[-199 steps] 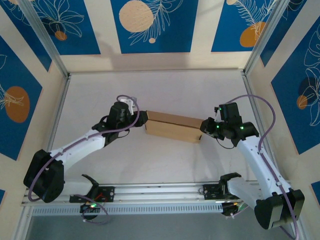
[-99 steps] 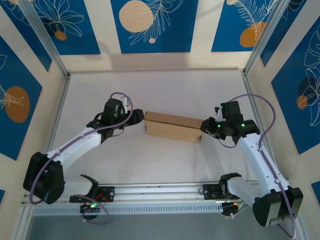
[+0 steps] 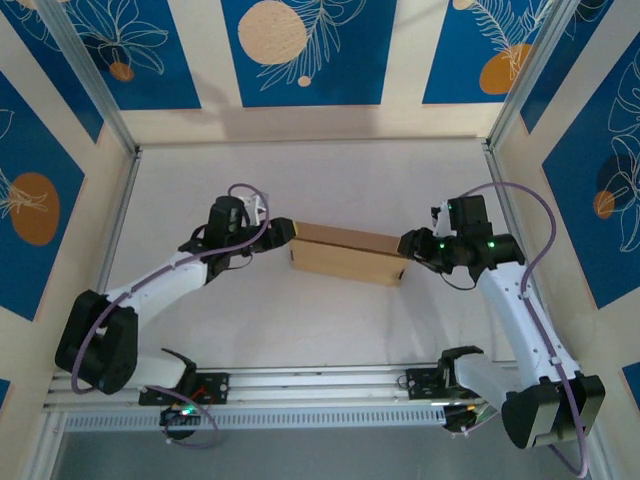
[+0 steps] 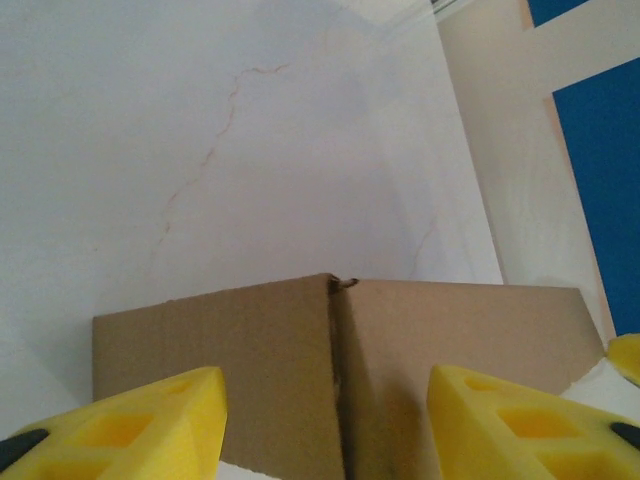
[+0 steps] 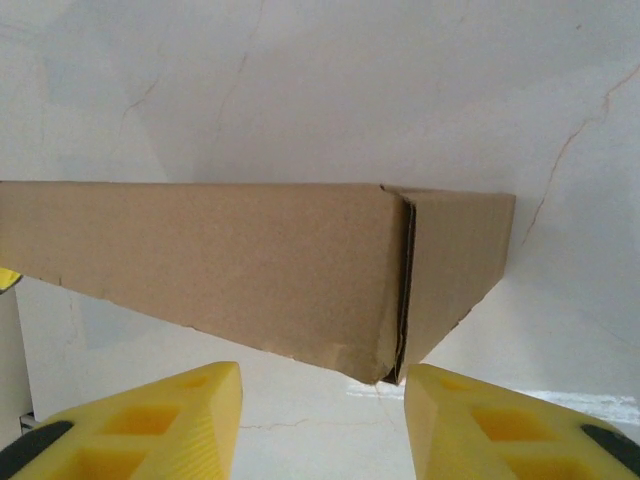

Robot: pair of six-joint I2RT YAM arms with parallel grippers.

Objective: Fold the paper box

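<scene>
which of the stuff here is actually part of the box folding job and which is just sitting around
Part of the job:
- paper box
- left gripper and right gripper, both open, one at each end of the box

Just there:
- white table
- blue patterned wall panels
- metal rail along the near edge

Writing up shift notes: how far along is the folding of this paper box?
Done: the paper box looks closed into a shallow block on the table. In hand: nothing; the left tool and right tool stand open at its two ends. Left: perhaps only backing both tools off.
</scene>
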